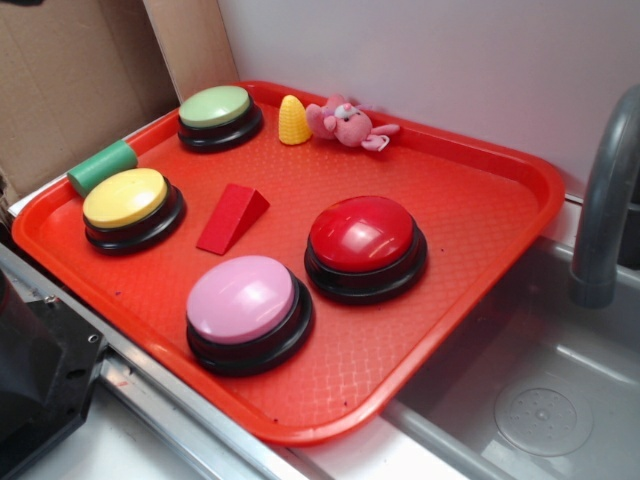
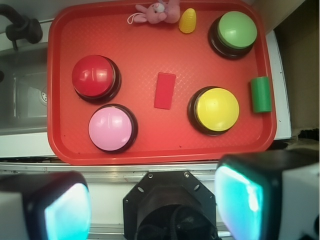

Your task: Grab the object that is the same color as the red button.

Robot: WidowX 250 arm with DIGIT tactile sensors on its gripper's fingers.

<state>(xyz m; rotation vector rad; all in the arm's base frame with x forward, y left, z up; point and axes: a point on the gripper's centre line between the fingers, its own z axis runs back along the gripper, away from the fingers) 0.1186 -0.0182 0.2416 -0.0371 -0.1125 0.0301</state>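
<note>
**Red wedge awaiting grasp on the tray**

The red wedge lies mid-tray, between the red button and the yellow button, clear of both. It looks light, rigid and matte. The tool, fingers spread apart, should pinch its parallel flat sides, not the slope.

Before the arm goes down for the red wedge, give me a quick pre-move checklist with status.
1. Target found: red wedge lies mid-tray, between the red button and the yellow button. Ok.
2. Target free: touches no button, nothing on top. Ok.
3. Gripper open: fingers spread wide, nothing between them. Ok.
4. Alignment: wedge sits roughly centred between the fingers, far ahead in the wrist view. Ok.
5. Lookalikes: red tray matches the colour; aim for the block. Ok.
6. Height above the wedge: still high.
</note>
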